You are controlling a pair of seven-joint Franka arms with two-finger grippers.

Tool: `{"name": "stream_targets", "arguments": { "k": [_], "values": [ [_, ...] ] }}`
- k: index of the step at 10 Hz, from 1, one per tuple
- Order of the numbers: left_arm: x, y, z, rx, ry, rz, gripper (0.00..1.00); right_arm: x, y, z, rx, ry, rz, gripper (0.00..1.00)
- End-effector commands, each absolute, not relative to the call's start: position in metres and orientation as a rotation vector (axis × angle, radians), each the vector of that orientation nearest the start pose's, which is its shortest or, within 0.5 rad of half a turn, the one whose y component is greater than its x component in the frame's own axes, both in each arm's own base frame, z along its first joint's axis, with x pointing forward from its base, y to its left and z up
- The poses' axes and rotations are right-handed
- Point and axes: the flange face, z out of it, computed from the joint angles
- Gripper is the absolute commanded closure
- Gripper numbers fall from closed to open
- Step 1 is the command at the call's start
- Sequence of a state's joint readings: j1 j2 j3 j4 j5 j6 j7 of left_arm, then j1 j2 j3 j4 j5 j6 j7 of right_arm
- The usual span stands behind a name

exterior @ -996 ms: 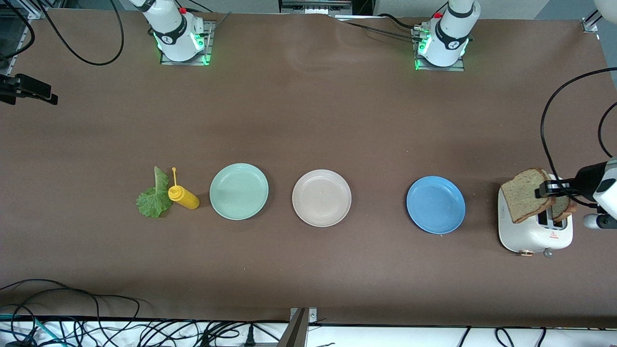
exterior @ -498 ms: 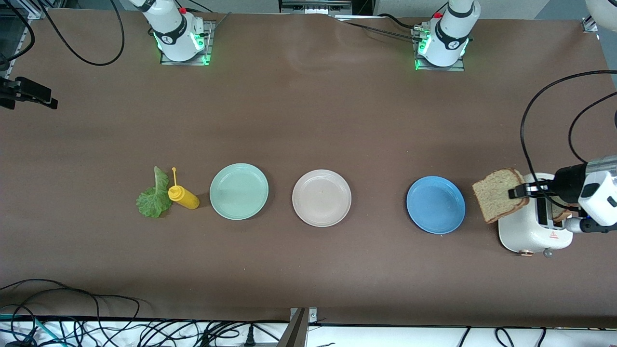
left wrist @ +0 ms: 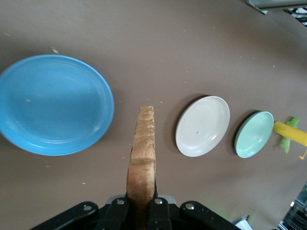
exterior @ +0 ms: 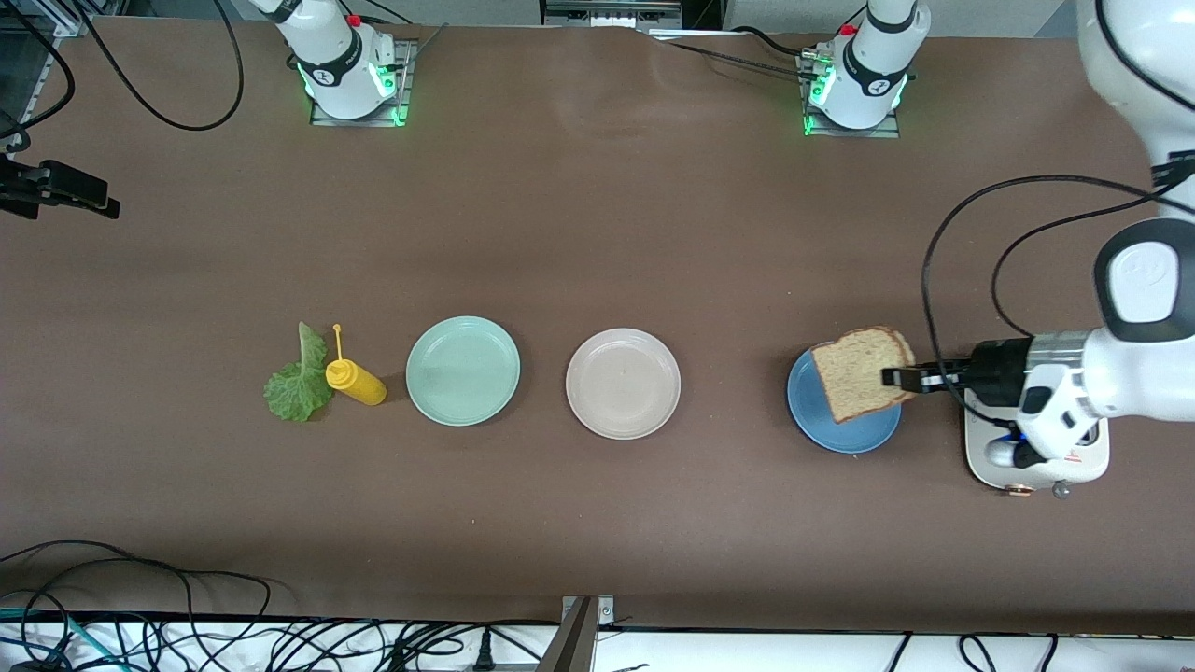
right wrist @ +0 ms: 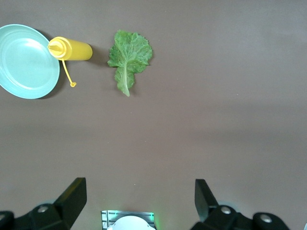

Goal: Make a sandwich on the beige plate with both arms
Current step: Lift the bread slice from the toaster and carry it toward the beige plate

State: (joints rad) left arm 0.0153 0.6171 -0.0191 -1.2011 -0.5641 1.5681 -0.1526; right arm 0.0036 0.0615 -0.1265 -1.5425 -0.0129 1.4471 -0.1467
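My left gripper (exterior: 901,377) is shut on one brown bread slice (exterior: 861,372) and holds it on edge in the air over the blue plate (exterior: 840,425). In the left wrist view the slice (left wrist: 144,153) stands edge-on between the fingers of the left gripper (left wrist: 142,203). The beige plate (exterior: 623,383) is empty at the table's middle and also shows in the left wrist view (left wrist: 202,125). The lettuce leaf (exterior: 297,387) lies flat toward the right arm's end. My right gripper (right wrist: 140,184) is open and empty, high over the table. The second slice is hidden.
A white toaster (exterior: 1050,474) stands at the left arm's end, partly under the left arm. A mint-green plate (exterior: 463,371) and a yellow squeeze bottle (exterior: 357,381) on its side lie between the beige plate and the lettuce. Cables run along the table's near edge.
My left gripper has carried the bread slice away from the toaster and now holds it over the blue plate. Plates, bottle and lettuce have not moved.
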Motion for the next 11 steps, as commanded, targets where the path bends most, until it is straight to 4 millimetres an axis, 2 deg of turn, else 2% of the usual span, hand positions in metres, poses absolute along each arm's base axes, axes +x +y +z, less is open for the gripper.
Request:
{"name": "stream_targets", "arguments": {
  "k": [1, 2, 3, 4, 6, 9, 11],
  "values": [
    [0.706, -0.072, 0.415, 2.439, 0.303, -0.411, 1.0, 0.555, -0.064, 0.597, -3.135, -0.037, 0.233, 0.0],
    [0.708, -0.079, 0.4, 2.363, 0.315, -0.445, 1.0, 0.555, -0.064, 0.597, -3.138, -0.042, 0.234, 0.0],
    [0.707, -0.102, 0.387, 2.309, 0.294, -0.485, 1.0, 0.555, -0.064, 0.597, -3.137, -0.037, 0.233, 0.0],
    [0.703, -0.133, 0.383, 2.306, 0.257, -0.511, 1.0, 0.555, -0.063, 0.597, -3.134, -0.037, 0.232, 0.0],
    [0.702, -0.151, 0.354, 2.293, 0.296, -0.51, 1.0, 0.555, -0.065, 0.598, -3.135, -0.035, 0.231, 0.0],
    [0.68, -0.22, 0.312, 2.271, 0.408, -0.391, 1.0, 0.556, -0.062, 0.598, -3.117, -0.038, 0.218, 0.0],
    [0.67, -0.25, 0.295, 2.216, 0.503, -0.315, 1.0, 0.556, -0.06, 0.598, -3.115, -0.045, 0.222, 0.0]
  ]
}}
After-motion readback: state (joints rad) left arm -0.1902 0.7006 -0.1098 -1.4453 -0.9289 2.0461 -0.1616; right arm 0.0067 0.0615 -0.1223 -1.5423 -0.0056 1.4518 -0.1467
